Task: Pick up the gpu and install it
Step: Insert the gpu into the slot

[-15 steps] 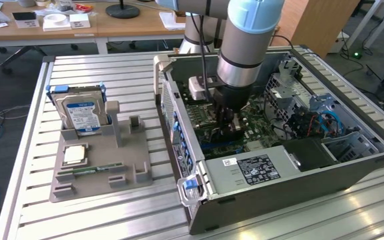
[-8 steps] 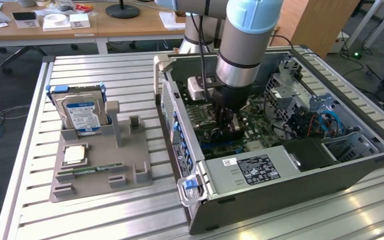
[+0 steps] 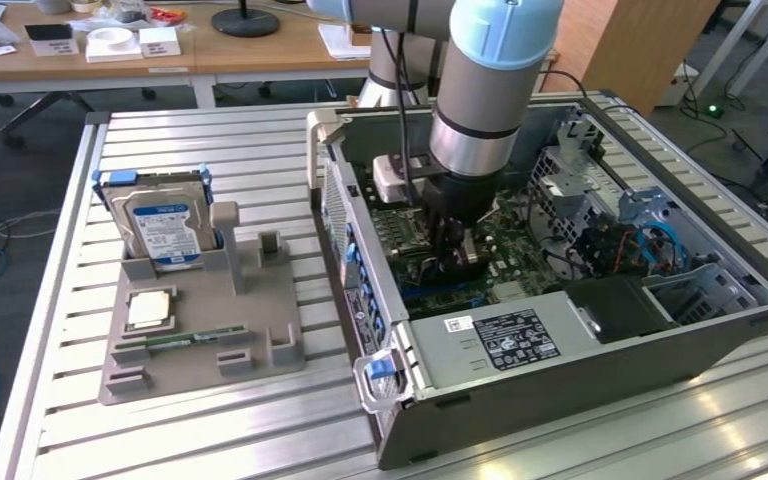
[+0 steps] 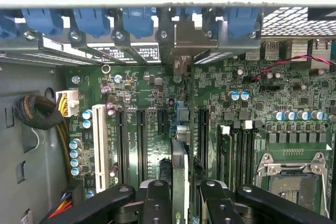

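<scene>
Slatted table (image 3: 224, 430); open PC case (image 3: 598, 370) holds motherboard (image 4: 157, 93); tool (image 4: 184, 196) pinching gpu (image 4: 179, 161) edge-on

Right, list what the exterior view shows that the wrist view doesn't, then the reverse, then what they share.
Exterior view: the grey-brown parts tray holding a silver, blue-labelled hard drive and a narrow green RAM stick. Wrist view: the white expansion slot and the thin black gpu card edge-on, clamped in the gripper. Shared: the green motherboard inside the open grey computer case.
</scene>
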{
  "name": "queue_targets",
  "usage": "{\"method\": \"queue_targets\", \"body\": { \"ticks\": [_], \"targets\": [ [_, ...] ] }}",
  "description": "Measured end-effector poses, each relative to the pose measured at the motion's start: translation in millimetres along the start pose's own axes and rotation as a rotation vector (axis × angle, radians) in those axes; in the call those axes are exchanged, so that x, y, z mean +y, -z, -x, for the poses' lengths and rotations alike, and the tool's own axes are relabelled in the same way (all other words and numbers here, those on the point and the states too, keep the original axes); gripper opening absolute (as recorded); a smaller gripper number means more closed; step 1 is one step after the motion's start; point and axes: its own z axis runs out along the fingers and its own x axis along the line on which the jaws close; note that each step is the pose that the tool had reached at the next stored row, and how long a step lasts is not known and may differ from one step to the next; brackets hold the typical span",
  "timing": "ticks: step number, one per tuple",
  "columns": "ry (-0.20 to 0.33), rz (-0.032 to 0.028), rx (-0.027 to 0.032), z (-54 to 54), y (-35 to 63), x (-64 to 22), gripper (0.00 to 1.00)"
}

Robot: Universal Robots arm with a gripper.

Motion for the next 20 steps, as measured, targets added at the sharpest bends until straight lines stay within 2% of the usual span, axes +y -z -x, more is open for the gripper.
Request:
{"method": "queue_targets", "body": {
  "ticks": [11,12,14,16,20],
  "targets": [
    [0.0,0.0003,-0.0003,-0.1,-0.4,0.7,0.26],
    [0.0,0.0021,-0.0012,0.0,-0.4,1.0,0.26],
    [-0.001,0.0001,-0.0006,-0.1,-0.6,1.1,0.27],
    [0.0,0.0003,-0.0005,-0.1,-0.4,0.7,0.39],
    [0.0,0.0004,0.0,0.0,1.2,0.6,0.39]
  ]
}}
